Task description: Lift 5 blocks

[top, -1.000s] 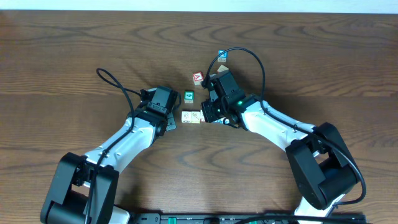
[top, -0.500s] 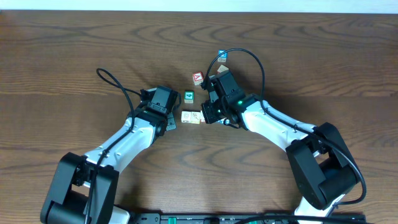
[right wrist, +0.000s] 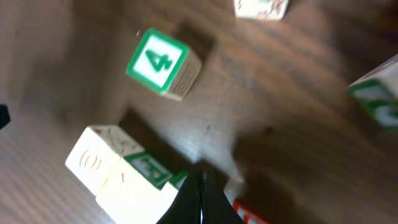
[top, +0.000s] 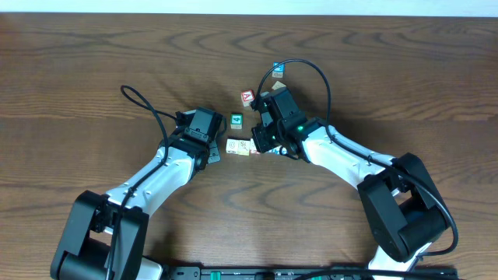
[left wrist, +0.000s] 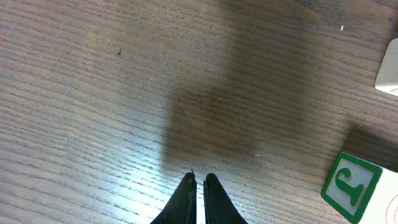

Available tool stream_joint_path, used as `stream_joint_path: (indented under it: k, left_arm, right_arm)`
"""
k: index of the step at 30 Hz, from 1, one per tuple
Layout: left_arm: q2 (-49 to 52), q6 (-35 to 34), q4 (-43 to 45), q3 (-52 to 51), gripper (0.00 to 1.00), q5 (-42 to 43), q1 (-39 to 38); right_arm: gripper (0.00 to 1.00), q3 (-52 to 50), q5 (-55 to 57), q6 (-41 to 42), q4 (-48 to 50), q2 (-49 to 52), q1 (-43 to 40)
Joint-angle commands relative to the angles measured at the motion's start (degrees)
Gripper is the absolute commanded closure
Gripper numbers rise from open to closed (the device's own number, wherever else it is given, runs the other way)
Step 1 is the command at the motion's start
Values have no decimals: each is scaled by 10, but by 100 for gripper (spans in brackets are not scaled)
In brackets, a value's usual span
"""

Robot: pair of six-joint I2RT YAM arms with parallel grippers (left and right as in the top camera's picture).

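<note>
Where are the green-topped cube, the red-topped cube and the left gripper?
green-topped cube [top: 236, 120]: overhead view, centre of its top face.
red-topped cube [top: 247, 97]: overhead view, centre of its top face.
left gripper [left wrist: 198, 182]: left wrist view, midway between its closed fingertips.

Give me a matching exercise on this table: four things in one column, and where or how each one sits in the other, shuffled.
1 blue-faced cube
2 green-faced cube
3 two cream blocks
4 left fingers

a shut, over bare wooden table
b side by side, below the green-faced cube
c highest in the overhead view
d just below the red-faced cube

Pairs: 1-c, 2-d, 3-b, 4-a
</note>
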Motion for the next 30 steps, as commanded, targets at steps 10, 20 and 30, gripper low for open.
stream_joint_path:
  k: [10,20,30]
  left_arm:
    - [0,-3,-1,-8,92,-14,0]
    - [0,-3,-1,-8,92,-14,0]
    - [0,-3,-2,-8,92,-14,0]
  right_arm:
    - [99,7,98,72,44,2,-1]
    - [99,7,93,188,15,2,10]
    - [99,7,70,186,4,2,34]
